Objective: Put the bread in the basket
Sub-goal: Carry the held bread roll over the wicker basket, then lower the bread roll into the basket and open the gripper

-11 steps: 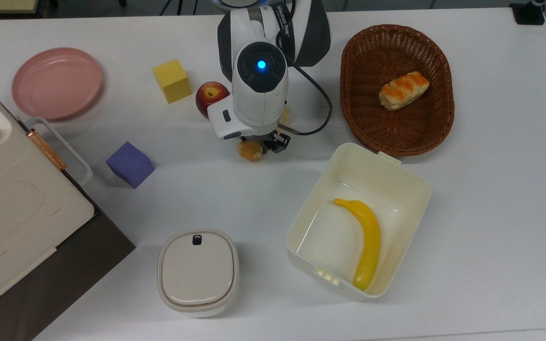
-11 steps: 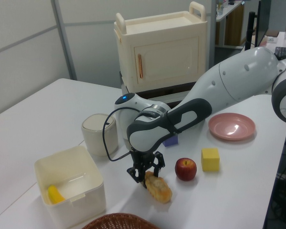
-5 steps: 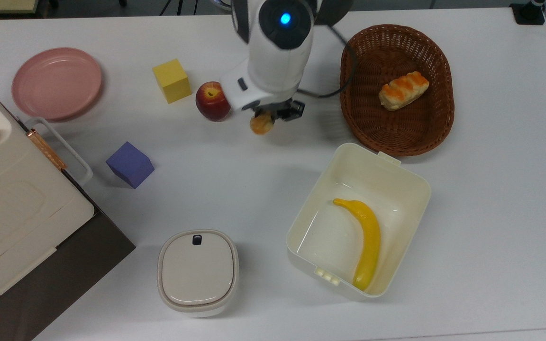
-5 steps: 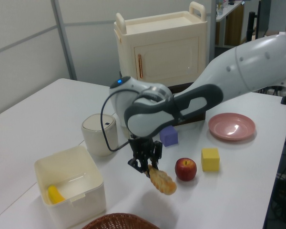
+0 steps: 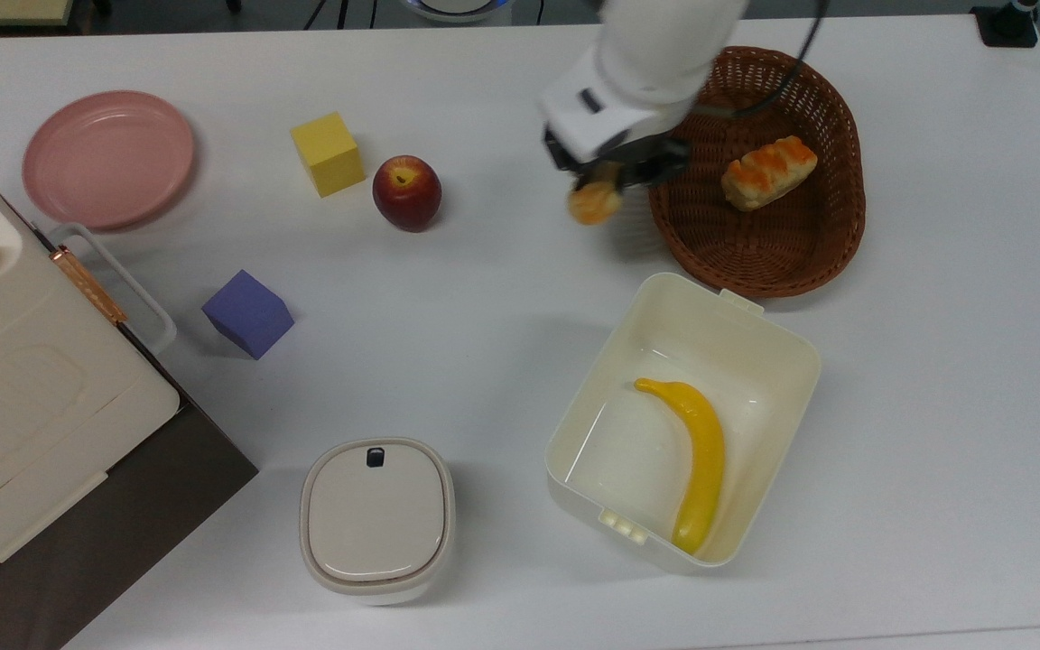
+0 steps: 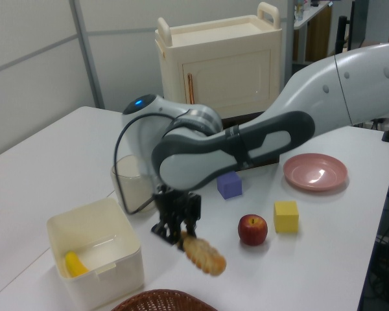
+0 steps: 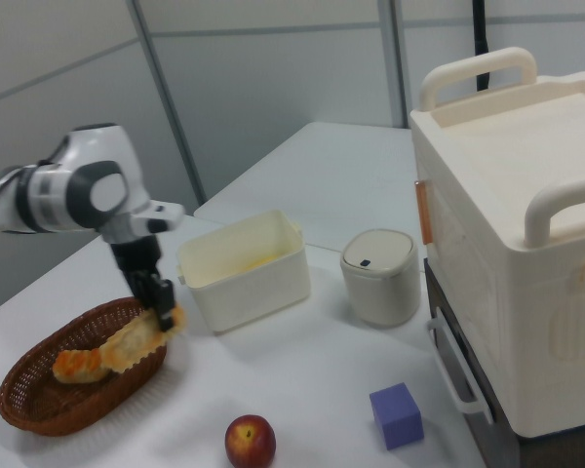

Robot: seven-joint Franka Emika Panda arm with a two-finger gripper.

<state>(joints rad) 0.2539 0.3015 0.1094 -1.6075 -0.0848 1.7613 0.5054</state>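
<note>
1. Since a second ago, the gripper (image 5: pixel 615 171) has lifted the bread (image 6: pixel 204 254) off the desk (image 5: pixel 448 343) and carried it to the basket (image 5: pixel 836 235) rim.
2. The arm reaches down, gripper clamped on the loaf's upper end.

Top view: arm (image 5: pixel 655 54) cut off by the top edge and covers part of the basket (image 5: pixel 836 244) rim; bread (image 5: pixel 594 202) mostly under the gripper (image 5: pixel 615 171), just its blurred end showing; cabinet (image 5: pixel 23 406) cut by the left edge; left view: basket (image 6: pixel 162 301) cut by the bottom edge; banana (image 6: pixel 76 264) half hidden by the box (image 6: pixel 117 272) wall.
</note>
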